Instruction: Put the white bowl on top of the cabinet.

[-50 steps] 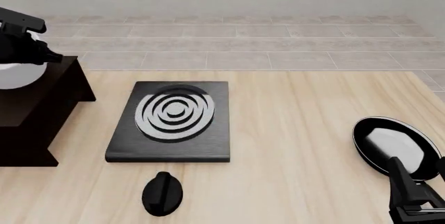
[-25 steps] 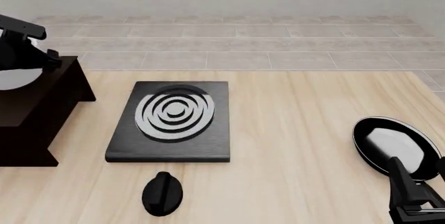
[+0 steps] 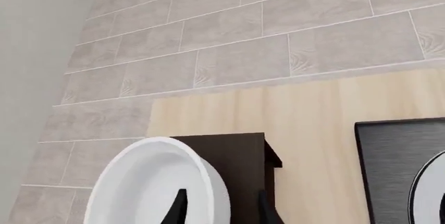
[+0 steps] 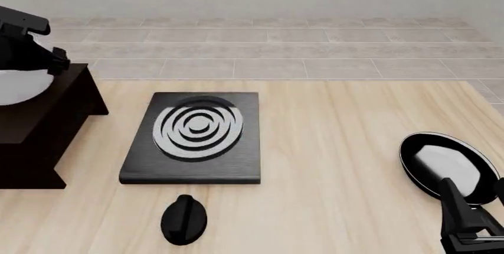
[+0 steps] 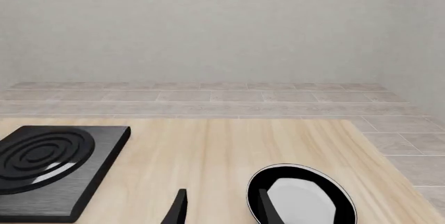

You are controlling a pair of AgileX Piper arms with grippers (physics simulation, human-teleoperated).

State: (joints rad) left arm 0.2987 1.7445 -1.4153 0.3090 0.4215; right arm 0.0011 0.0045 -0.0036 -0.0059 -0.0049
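The white bowl point(image 4: 18, 87) sits on the flat top of the dark cabinet point(image 4: 43, 130) at the far left, partly cut off by the picture's edge. My left gripper point(image 4: 38, 64) is just above it. In the left wrist view the bowl point(image 3: 149, 182) rests on the cabinet point(image 3: 240, 156), and the left gripper point(image 3: 221, 211) is open. It straddles the bowl's wall, one finger inside and one outside, with dark cabinet showing between the outer finger and the bowl. My right gripper point(image 4: 475, 199) is open and empty at the near right.
A black stove plate with white rings point(image 4: 195, 136) lies right of the cabinet. A black knob-like lid point(image 4: 183, 220) lies in front of it. A shallow black pan with a whitish inside point(image 4: 449, 162) lies just beyond the right gripper, near the table's right edge.
The left gripper dipped and tilted half a second ago, then came back up. Slightly more of the bowl shows now. The right arm has not moved.
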